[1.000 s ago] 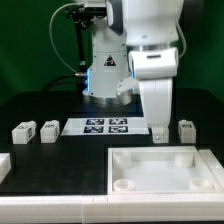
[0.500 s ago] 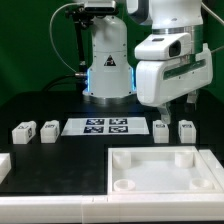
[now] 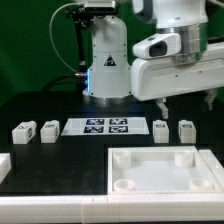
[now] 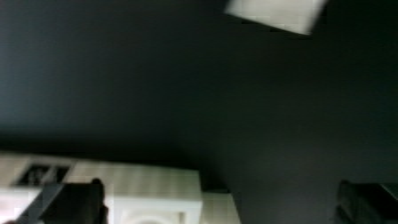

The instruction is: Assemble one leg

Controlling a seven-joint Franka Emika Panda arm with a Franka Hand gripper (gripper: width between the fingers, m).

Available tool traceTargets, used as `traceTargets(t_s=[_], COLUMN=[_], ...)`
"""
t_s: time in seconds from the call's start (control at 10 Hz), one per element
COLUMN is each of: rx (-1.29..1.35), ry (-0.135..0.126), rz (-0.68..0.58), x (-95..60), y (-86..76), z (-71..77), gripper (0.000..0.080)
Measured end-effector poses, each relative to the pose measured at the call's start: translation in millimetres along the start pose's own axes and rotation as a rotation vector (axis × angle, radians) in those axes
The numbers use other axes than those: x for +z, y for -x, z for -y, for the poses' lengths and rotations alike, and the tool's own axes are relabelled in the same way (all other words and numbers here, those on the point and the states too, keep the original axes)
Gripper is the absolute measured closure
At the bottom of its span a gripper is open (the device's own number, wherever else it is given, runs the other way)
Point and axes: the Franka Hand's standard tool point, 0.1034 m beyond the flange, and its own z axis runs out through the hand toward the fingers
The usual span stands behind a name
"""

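I see the hand [image 3: 185, 102] hanging over the right side of the bench [image 3: 40, 110], empty. In the wrist view its fingers [image 4: 75, 203] are spread wide with nothing between them. One leg [image 3: 162, 130] stands just right of the marker board [image 3: 105, 126], with a second leg [image 3: 186, 129] beside it, both below the hand and untouched. Two other legs [image 3: 22, 131] sit left of the board, and the white tray piece [image 3: 150, 151] lies nearer

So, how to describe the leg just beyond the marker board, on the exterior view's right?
Find the marker board on the black table. Past its end on the exterior view's right stand two legs; take the inner leg, nearer the board than the outer leg.
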Motion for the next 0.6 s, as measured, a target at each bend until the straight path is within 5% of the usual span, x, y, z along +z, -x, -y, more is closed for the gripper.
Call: traceTargets(t_s=[0.4,0.6], rx=[0.028,0.041], ry=[0.005,0.023], rz=[0.052,0.238], x=[3.8,11.5], y=[5.1,18.9], z=[3.3,-3.8], gripper=[0.015,0.015])
